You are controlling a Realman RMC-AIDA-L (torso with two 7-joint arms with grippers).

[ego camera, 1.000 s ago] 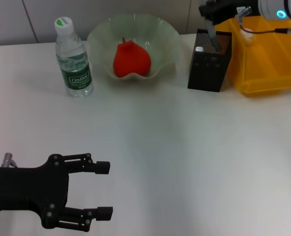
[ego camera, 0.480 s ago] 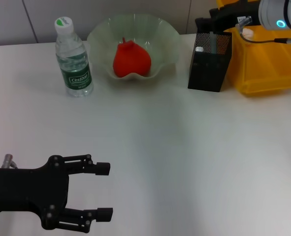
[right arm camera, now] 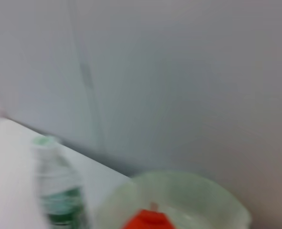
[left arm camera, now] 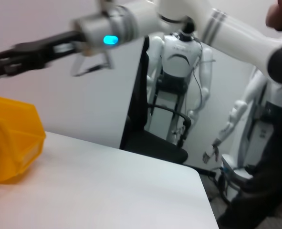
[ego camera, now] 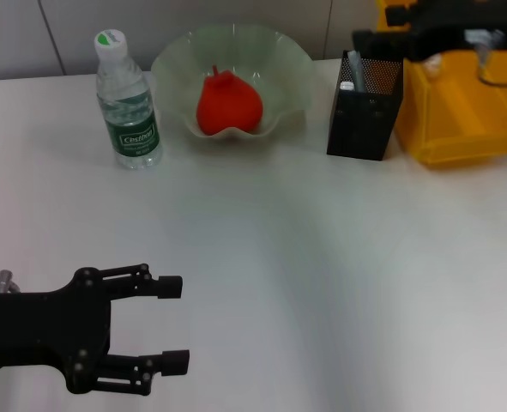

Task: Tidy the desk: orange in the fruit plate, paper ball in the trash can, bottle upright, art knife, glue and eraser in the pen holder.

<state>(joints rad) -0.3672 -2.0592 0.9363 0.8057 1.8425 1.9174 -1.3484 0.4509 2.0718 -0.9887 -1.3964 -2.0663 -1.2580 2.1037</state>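
The orange [ego camera: 229, 103] lies in the pale green fruit plate [ego camera: 287, 60], also seen in the right wrist view [right arm camera: 148, 220]. The bottle [ego camera: 129, 107] stands upright left of the plate. The black mesh pen holder [ego camera: 363, 116] stands beside the yellow trash can [ego camera: 463, 112]; a pale slim item [ego camera: 349, 83] shows inside the holder. A small white thing [ego camera: 431, 60] lies in the can; I cannot tell whether it is the paper ball. The eraser is hidden. My right gripper [ego camera: 382, 33] hovers above and behind the holder. My left gripper [ego camera: 174, 324] is open and empty low over the desk [ego camera: 322, 275] at the front left.
The left wrist view shows the right arm [left arm camera: 131, 24] above the trash can [left arm camera: 12, 138], and the desk's far edge [left arm camera: 198, 176] with a chair and other robots beyond. The right wrist view shows the bottle [right arm camera: 59, 200] and the plate [right arm camera: 203, 191] against a wall.
My right gripper has lifted out of the pen holder and moved back and to the right, over the trash can's edge. My left gripper has shifted slightly left.
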